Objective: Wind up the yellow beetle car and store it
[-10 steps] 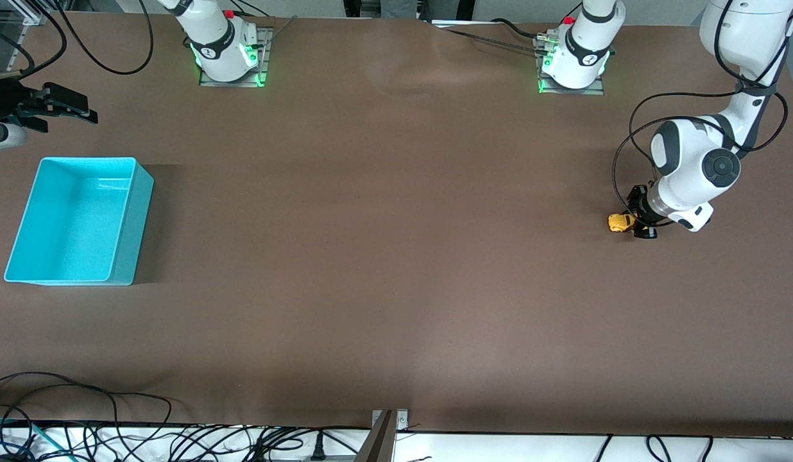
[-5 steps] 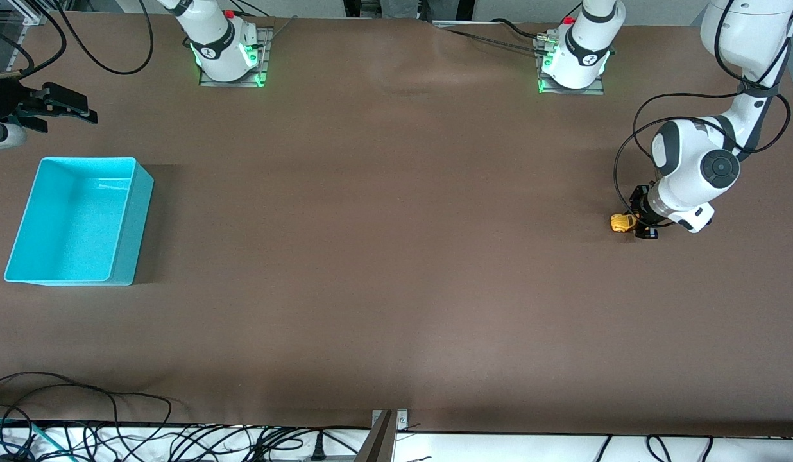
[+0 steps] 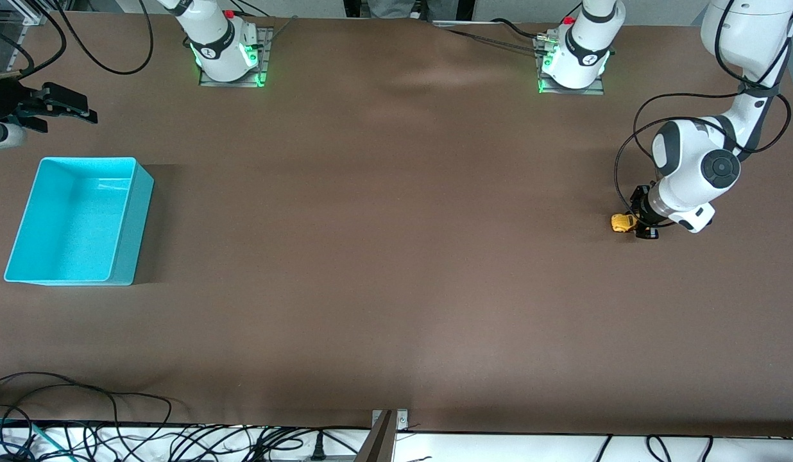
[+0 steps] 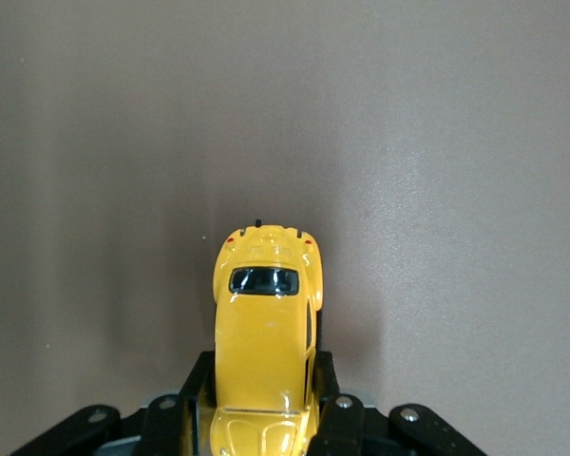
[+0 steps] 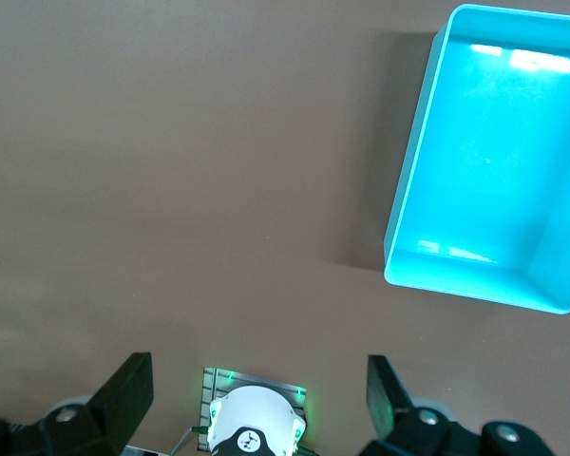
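While the left tool (image 3: 635,222) is clamped on the car (image 3: 622,222) near the tabletop's left-arm edge, the car's length runs out from the tool toward the bin (image 3: 120,256) well apart at the right-arm end. The right tool (image 3: 63,106) waits there, fingers spread.

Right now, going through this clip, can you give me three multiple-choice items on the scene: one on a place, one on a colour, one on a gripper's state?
1. Where is the yellow beetle car?
A. in the bin
B. at the left arm's end of the table
C. beside the right arm's base

2. What colour is the bin?
A. turquoise
B. red
C. white

3. How is the left gripper?
A. open above the bin
B. open beside the car
C. shut on the car

Answers:
1 B: the front view shows it low at the table near that arm.
2 A: both the front and right wrist views show turquoise.
3 C: the left wrist view shows its fingers clamping the car's sides.
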You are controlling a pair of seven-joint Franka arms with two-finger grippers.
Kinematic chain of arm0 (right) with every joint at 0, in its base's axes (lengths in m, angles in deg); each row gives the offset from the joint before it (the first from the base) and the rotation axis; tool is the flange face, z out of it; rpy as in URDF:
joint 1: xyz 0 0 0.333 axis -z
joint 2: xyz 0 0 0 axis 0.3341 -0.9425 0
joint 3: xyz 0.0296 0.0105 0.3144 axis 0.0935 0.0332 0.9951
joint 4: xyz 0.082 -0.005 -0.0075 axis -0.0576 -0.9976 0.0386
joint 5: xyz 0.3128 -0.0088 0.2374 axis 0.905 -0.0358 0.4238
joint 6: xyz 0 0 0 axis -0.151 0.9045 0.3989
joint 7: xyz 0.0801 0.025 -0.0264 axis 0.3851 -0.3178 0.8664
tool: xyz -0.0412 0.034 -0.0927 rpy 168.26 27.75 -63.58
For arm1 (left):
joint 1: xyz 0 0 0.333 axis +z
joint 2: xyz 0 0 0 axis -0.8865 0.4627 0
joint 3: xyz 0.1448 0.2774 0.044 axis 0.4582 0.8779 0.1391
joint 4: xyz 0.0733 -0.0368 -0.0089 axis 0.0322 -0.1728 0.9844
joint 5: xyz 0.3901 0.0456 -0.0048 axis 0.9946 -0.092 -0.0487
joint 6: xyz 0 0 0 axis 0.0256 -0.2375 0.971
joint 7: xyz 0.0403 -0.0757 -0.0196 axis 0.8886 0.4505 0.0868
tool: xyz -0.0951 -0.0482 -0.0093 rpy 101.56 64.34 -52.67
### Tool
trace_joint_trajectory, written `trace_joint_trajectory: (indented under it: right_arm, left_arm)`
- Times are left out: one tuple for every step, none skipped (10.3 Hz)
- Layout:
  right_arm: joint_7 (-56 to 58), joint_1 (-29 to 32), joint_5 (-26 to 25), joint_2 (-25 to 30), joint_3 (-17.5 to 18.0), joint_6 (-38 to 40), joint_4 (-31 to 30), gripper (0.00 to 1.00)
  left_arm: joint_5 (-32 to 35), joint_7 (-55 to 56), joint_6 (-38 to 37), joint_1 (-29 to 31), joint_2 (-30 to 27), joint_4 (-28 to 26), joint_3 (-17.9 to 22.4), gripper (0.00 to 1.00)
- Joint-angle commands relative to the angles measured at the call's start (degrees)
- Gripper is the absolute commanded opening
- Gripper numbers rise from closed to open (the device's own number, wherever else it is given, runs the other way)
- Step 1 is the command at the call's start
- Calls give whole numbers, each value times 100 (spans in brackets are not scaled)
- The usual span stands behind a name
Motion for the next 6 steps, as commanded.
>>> trace_joint_trajectory:
  right_arm:
    - [104,19,-78,-30,-78,104,115,100]
    - [112,19,-78,-38,-78,104,115,100]
    - [104,10,-78,-39,-78,104,115,100]
    - [104,10,-69,-39,-78,104,115,100]
    - [104,10,-69,-39,-69,104,115,100]
    - [104,19,-69,-39,-78,104,115,100]
  left_arm:
    - [167,-102,224,41,558,282,51,30]
    - [167,-103,224,41,531,282,51,73]
    - [167,-103,224,32,514,282,51,80]
    - [167,-94,224,32,514,291,51,86]
    - [167,-85,224,32,514,326,51,86]
    - [167,-68,224,32,514,335,51,86]
